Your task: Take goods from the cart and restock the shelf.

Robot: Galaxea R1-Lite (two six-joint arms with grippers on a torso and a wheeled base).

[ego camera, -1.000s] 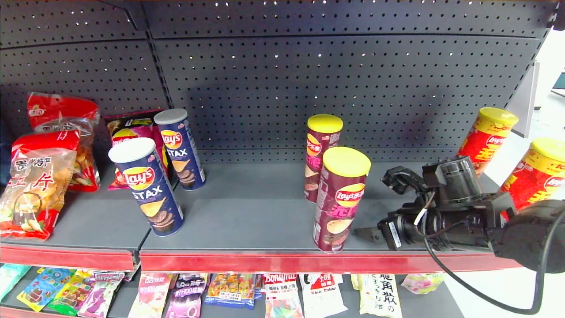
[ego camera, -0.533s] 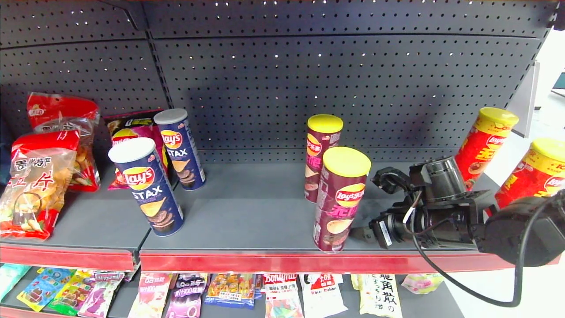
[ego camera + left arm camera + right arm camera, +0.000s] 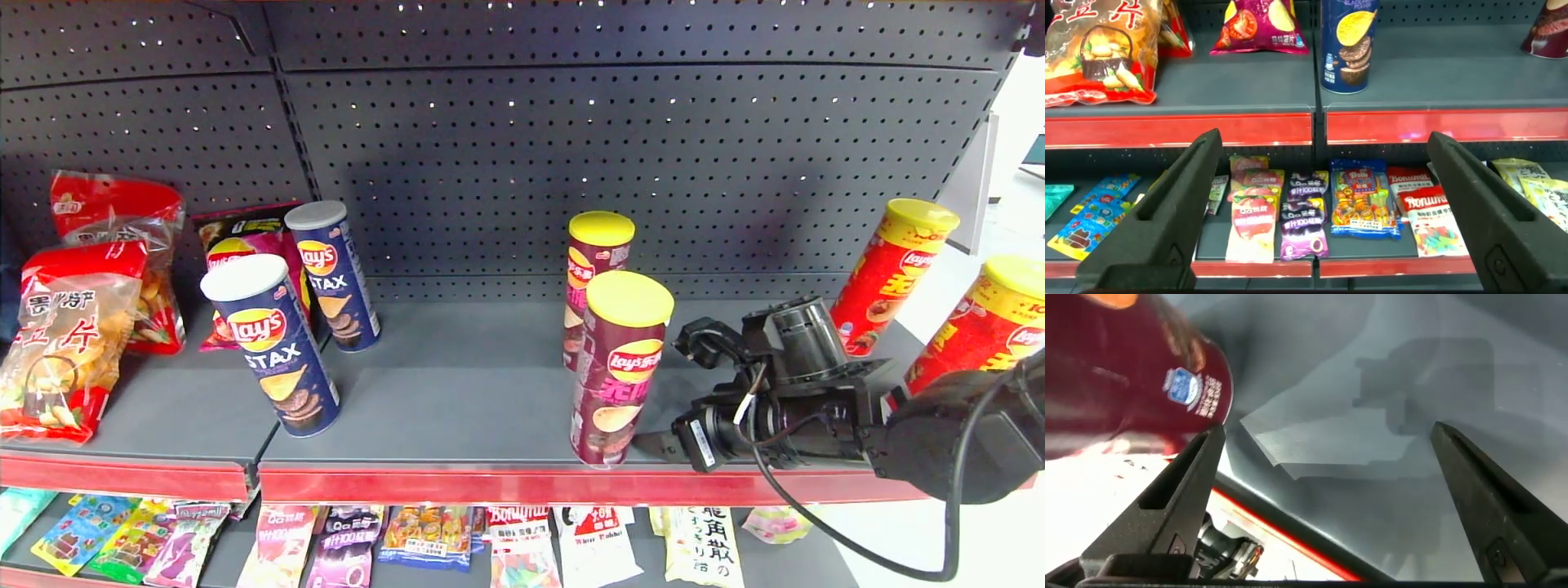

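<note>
You have the can [image 3: 620, 367] standing on the shelf [image 3: 457, 392] right behind the red lip [image 3: 457, 483], so this item reads as delivered; the right gripper [image 3: 1327, 433] lies low just over the lip, a little along it to the right of the can, fingers spread wide and holding nothing, one fingertip at the can's foot, though I cannot tell whether it touches; the left gripper [image 3: 1323, 139] is likewise spread and empty, facing the packets [image 3: 1290, 220] on the tier under the lip; the can is a tall purple tube with a yellow lid [image 3: 630, 298], undented as far as shows, perhaps leaning a touch to the left; a matching back can [image 3: 596, 269] stands farther behind the lip, blue cans [image 3: 273, 343] toward its left end, red cans [image 3: 890, 261] toward its right end; what I judge is left for you: back the right arm away cleanly, then fetch more from the cart; how much remains there I cannot say
</note>
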